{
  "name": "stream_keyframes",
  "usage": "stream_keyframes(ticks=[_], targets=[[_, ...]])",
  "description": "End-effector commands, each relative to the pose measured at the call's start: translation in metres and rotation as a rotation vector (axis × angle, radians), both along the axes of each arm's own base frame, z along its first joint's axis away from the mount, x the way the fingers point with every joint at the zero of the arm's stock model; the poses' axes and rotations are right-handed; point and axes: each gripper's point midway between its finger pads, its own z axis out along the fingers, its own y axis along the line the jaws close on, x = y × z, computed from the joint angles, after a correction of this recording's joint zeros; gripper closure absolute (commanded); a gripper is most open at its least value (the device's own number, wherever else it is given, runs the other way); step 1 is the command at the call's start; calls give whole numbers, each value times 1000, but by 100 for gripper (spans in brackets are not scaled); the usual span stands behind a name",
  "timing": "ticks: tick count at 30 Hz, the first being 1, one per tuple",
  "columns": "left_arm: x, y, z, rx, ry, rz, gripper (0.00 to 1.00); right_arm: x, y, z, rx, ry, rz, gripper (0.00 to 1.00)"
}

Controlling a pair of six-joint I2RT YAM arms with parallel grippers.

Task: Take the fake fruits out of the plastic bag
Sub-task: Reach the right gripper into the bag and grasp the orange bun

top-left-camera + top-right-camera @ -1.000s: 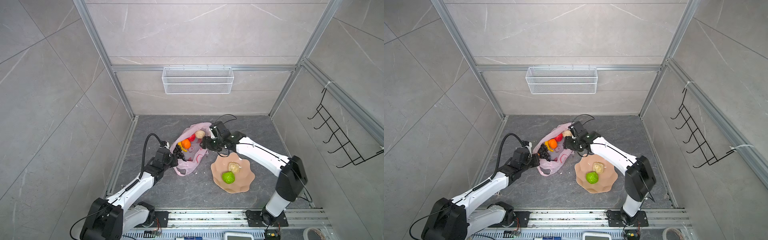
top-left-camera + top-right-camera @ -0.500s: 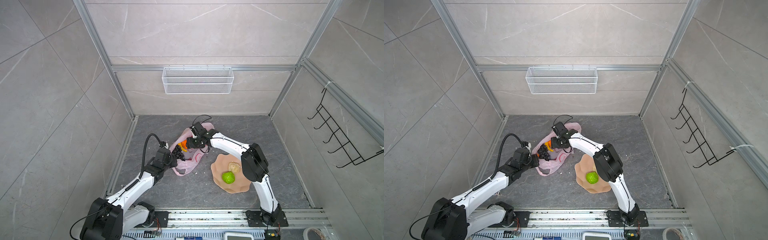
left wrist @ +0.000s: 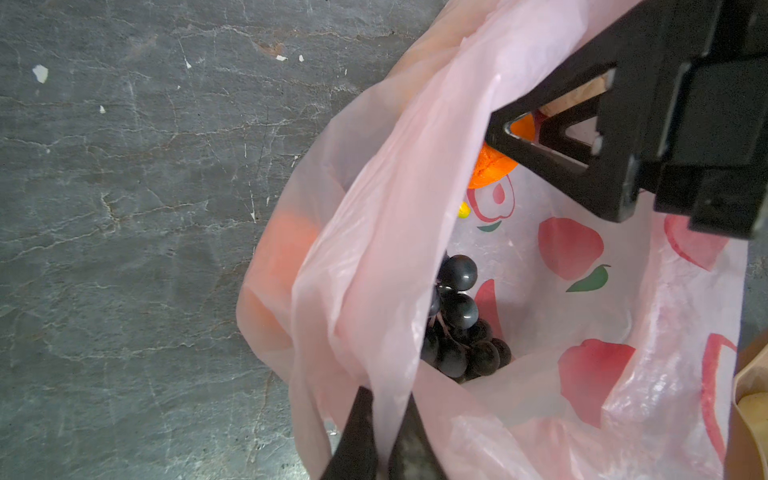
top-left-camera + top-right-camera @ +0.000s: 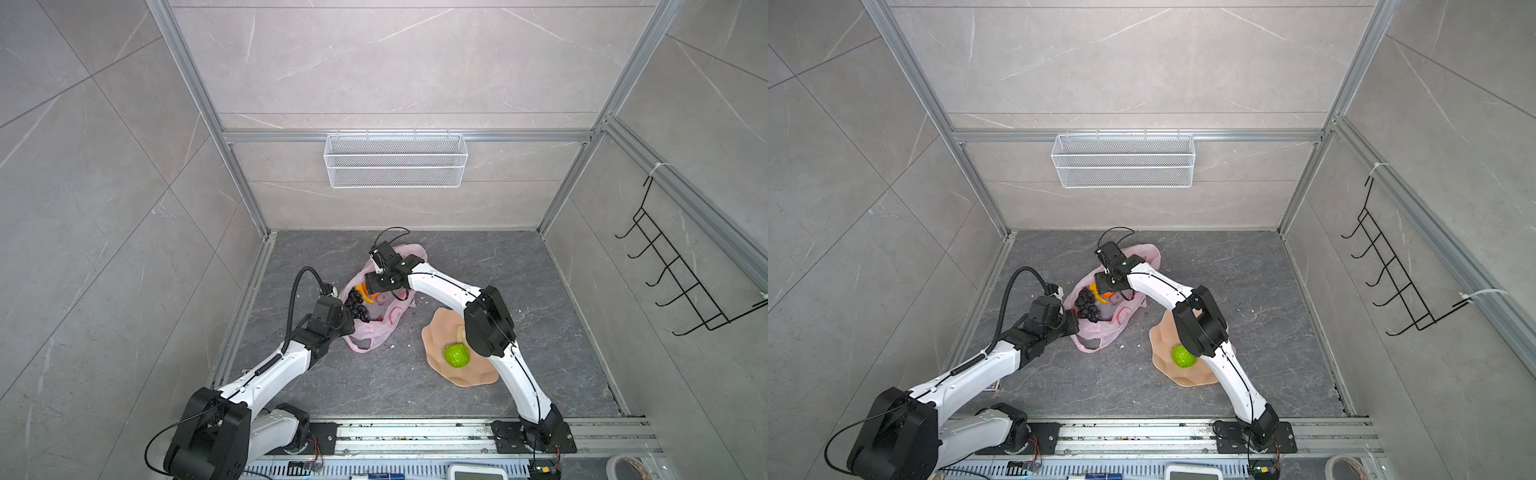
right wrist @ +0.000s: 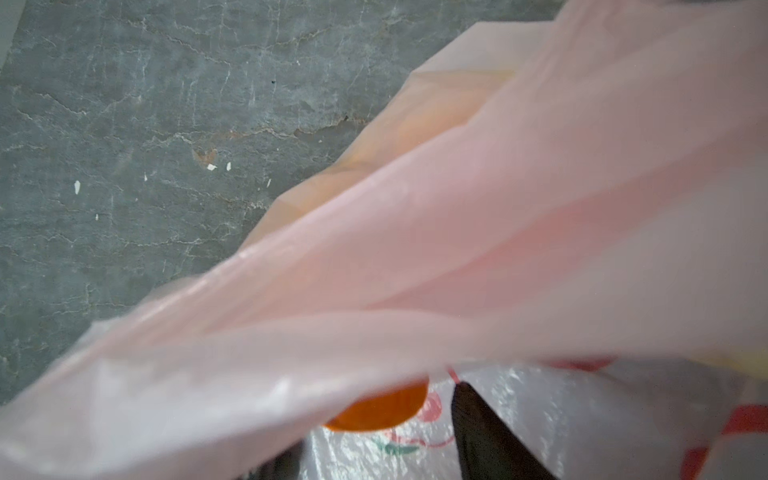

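Orange (image 3: 492,168) lies just ahead of my right claw (image 3: 530,124), jaws parted, gripping nothing, inside the plastic bag (image 3: 415,208); my left claw (image 3: 384,411) pinches its rim.

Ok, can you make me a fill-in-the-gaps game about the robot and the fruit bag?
The left gripper is shut on the edge of the ____ plastic bag.
The lumpy ball on the plate is coloured ____.
The grape bunch lies ____ the bag.
The right gripper reaches into the bag near a round fruit coloured ____.
Missing words: pink, green, inside, orange.
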Motion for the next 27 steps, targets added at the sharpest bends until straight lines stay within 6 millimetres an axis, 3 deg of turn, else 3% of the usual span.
stream_keyframes(ticks=[1,9,13,24,25,27], targets=[[8,3,9,11,-43,6,92,1,4,-10,-48,-8,25,32],[7,8,5,22,-36,17,92,7,7,-12,-99,-18,19,35],[8,8,5,20,-38,18,92,5,5,-24,-131,-3,19,39],[7,9,5,19,-38,19,92,-1,4,-19,-152,-11,26,51],[7,9,4,21,-39,19,92,-1,5,-1,-133,-31,25,52],[6,10,3,23,-37,20,92,-4,6,10,-123,-42,29,53]])
